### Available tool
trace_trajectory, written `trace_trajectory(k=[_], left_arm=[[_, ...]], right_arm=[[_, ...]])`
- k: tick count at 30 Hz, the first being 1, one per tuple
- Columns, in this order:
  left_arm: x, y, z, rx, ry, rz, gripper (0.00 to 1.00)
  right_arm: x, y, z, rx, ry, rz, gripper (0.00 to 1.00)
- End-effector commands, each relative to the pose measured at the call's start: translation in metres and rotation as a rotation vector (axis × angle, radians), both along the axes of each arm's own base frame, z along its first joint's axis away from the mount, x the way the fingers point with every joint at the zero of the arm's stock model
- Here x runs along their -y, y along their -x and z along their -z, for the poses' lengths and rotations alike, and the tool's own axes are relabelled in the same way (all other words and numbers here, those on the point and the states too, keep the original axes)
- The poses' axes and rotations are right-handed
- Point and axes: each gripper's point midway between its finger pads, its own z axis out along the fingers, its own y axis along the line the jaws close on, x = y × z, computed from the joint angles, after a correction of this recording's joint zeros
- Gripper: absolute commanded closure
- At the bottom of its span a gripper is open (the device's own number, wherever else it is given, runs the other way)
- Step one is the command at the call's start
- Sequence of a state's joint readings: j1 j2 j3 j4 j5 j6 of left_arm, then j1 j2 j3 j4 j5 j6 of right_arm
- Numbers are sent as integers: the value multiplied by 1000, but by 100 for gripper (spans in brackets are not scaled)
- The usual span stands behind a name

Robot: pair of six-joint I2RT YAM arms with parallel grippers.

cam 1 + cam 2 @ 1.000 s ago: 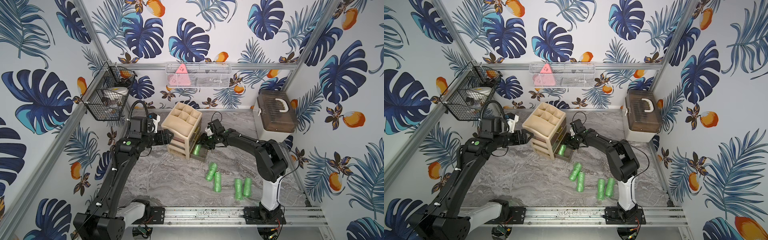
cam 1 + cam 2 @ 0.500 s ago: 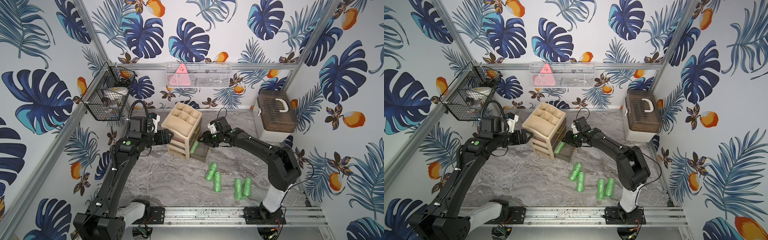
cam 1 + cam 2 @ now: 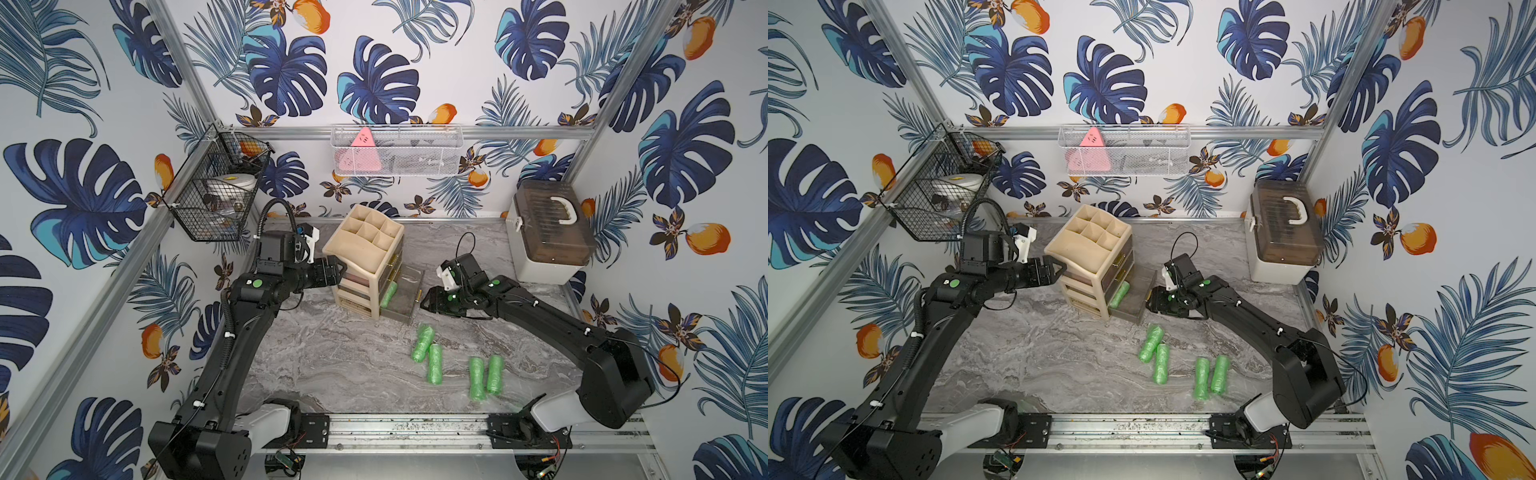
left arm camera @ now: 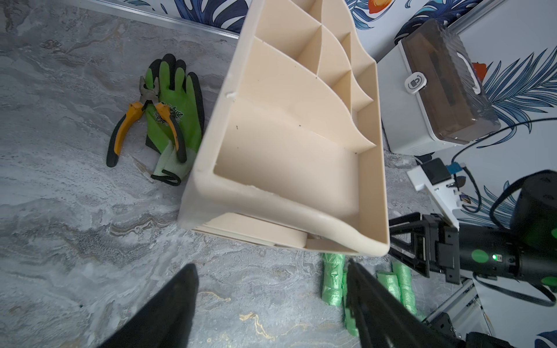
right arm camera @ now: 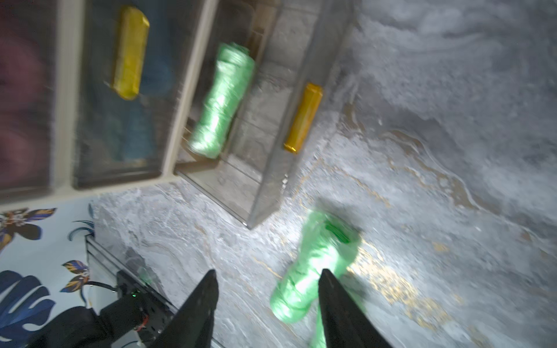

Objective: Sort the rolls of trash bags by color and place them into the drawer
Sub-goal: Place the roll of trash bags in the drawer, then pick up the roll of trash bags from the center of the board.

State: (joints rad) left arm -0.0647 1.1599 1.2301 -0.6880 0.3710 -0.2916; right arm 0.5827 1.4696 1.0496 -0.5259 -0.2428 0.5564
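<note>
A beige organizer (image 3: 365,253) stands at the back middle of the table, its clear bottom drawer (image 3: 414,286) pulled out. One green roll (image 3: 388,293) (image 5: 223,99) lies inside that drawer. Several more green rolls of trash bags (image 3: 422,343) (image 3: 494,374) lie loose on the table in front. My right gripper (image 3: 428,301) (image 5: 268,274) hovers open just right of the drawer front, nothing between its fingers; a loose green roll (image 5: 316,265) lies on the table beyond them. My left gripper (image 3: 336,270) (image 4: 271,271) is open at the organizer's left side. Blue and pink shapes show blurred behind the shut upper drawer fronts.
A green work glove (image 4: 171,114) with orange-handled pliers (image 4: 141,120) lies to the left of the organizer. A lidded storage box (image 3: 548,237) stands at the back right. A black wire basket (image 3: 212,199) and a white mesh shelf (image 3: 395,149) hang on the walls.
My right gripper has drawn back out of the drawer towards the right and front, leaving a green roll in it. Both grippers' jaws stand a little wider than before.
</note>
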Motion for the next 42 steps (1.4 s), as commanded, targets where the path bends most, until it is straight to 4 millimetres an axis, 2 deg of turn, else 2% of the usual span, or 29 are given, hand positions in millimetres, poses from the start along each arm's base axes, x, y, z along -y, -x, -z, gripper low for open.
trace_trajectory(k=[1,7,11,17,25,29,33,35,39,42], left_arm=[[-2,-7,-8,41,-6,-8,18],[-3,-10,-9,44,-4,-10,17],[-3,-10,-14,53,-5,-11,17],[-7,-11,-21,65,-21,-16,16],[-16,-18,-32,86,-36,-27,15],[-21,-26,-39,100,-49,-37,14],[-24,-36,-40,109,-51,-54,14],[-27,-42,-40,117,-54,-67,14],[-32,-52,-38,121,-73,-90,14],[-35,-60,-37,122,-88,-99,14]], right_arm=[[16,24,18,-44,73,-16,44],[26,67,53,-126,117,-38,41],[25,84,70,-164,114,-42,40],[20,91,87,-196,125,-49,41],[16,95,99,-219,143,-61,43],[17,96,104,-227,143,-57,48],[14,98,106,-240,126,-55,60],[13,98,104,-238,116,-55,71],[15,94,90,-209,120,-49,78],[16,87,70,-169,116,-45,80]])
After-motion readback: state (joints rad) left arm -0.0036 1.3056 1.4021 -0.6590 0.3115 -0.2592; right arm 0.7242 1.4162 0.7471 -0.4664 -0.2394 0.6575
